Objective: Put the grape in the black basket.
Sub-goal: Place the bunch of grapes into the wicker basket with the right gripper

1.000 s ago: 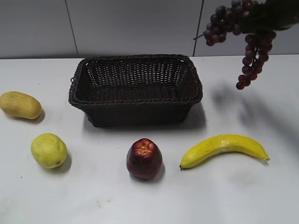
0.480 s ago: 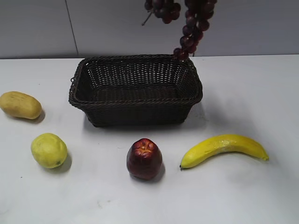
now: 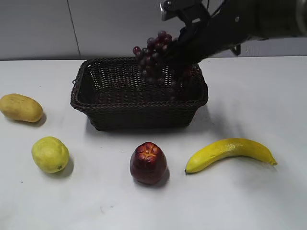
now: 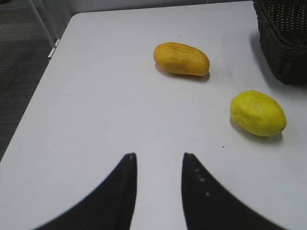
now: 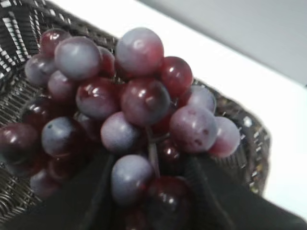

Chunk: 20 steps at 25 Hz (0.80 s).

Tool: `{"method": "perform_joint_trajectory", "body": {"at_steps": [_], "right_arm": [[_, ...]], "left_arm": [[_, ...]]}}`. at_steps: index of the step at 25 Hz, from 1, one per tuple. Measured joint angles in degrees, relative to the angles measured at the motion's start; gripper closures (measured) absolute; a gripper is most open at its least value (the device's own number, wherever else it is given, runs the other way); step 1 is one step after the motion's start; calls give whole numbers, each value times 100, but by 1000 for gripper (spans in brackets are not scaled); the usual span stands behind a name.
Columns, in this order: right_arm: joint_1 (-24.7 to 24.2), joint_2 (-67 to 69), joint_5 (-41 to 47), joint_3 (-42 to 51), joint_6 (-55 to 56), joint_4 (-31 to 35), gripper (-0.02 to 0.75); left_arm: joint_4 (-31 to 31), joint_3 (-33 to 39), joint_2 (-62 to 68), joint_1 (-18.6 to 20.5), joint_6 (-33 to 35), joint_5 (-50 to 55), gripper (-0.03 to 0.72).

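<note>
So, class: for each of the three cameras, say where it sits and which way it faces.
Exterior: across the table, slanting down at the black basket; right arm shows.
Left wrist: above the table, facing its open left gripper, mango, lemon.
Right wrist: over the basket, facing the grape.
Shared: basket in all.

Grape (image 3: 154, 57) in the right arm's jaws above the black basket (image 3: 139, 93), low over its right half.

White table (image 3: 268, 96) with black basket (image 3: 139, 108), mango (image 3: 20, 108), lemon (image 3: 50, 154), apple (image 3: 148, 163), banana (image 3: 230, 152).
</note>
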Motion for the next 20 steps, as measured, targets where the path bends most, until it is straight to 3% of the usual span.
{"method": "perform_joint_trajectory", "body": {"at_steps": [7, 9, 12, 14, 20], "right_arm": [[0, 403, 193, 0, 0, 514, 460], [0, 408, 244, 0, 0, 566, 400], [0, 335, 291, 0, 0, 593, 202], [0, 179, 407, 0, 0, 596, 118], [-6, -700, 1285, -59, 8, 561, 79]], "left_arm": [[0, 0, 0, 0, 0, 0, 452], [0, 0, 0, 0, 0, 0, 452], [0, 0, 0, 0, 0, 0, 452], [0, 0, 0, 0, 0, 0, 452], [0, 0, 0, 0, 0, 0, 452]]}}
